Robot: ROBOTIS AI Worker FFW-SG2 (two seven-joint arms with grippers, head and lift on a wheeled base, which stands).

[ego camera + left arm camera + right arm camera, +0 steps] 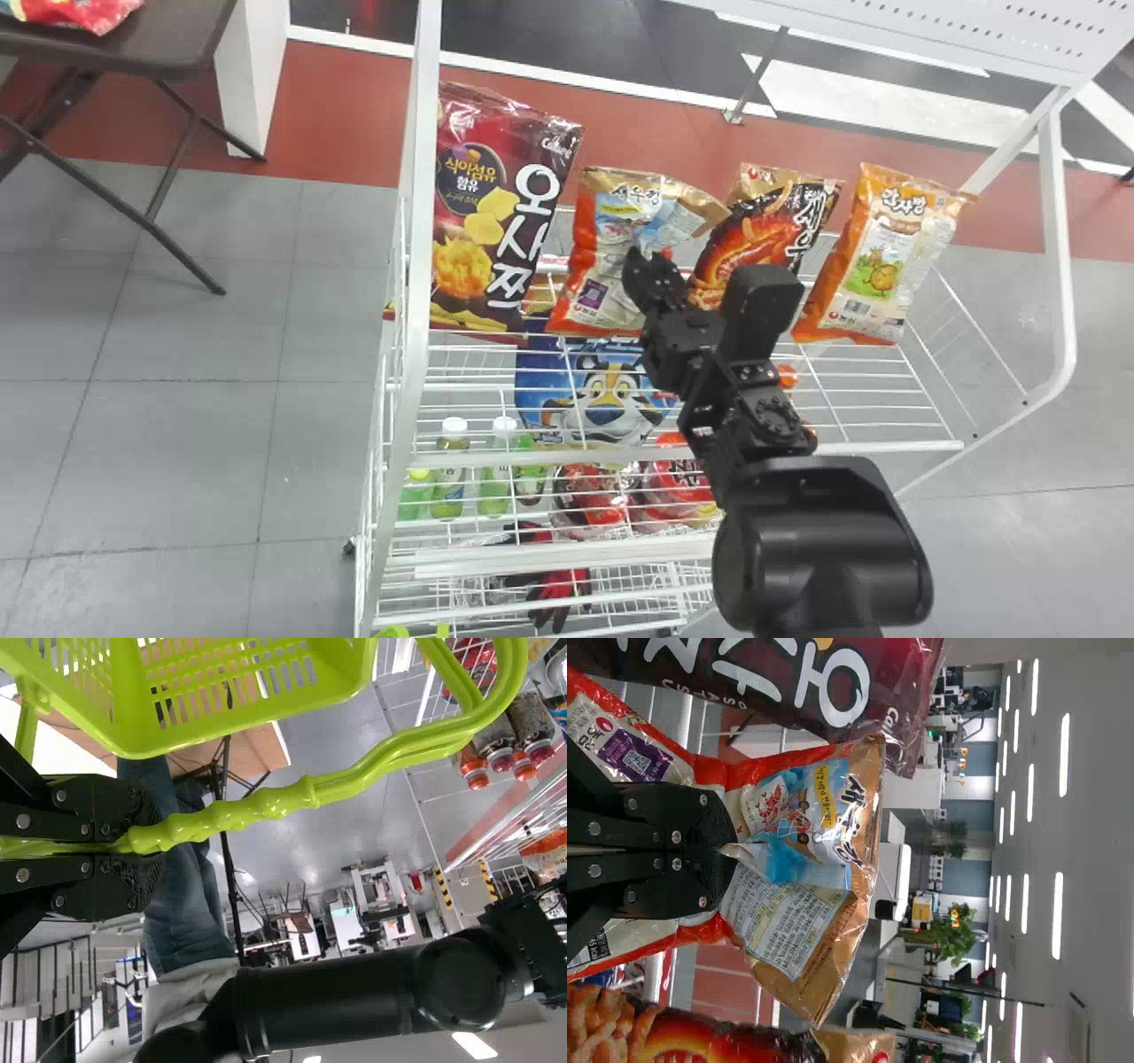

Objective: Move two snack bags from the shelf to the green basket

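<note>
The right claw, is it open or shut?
Shut: the right claw pinches the orange-and-gold snack bag, its wrapper creased between the fingers.

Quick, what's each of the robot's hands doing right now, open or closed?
Left gripper: closed around the green basket's handle.
Right gripper: closed, pinching the orange-and-gold snack bag.

Dark folding table [168,40] at far left, white-capped bottles [447,487] – leafy plant [954,943], lit ceiling lights [1058,914]
</note>
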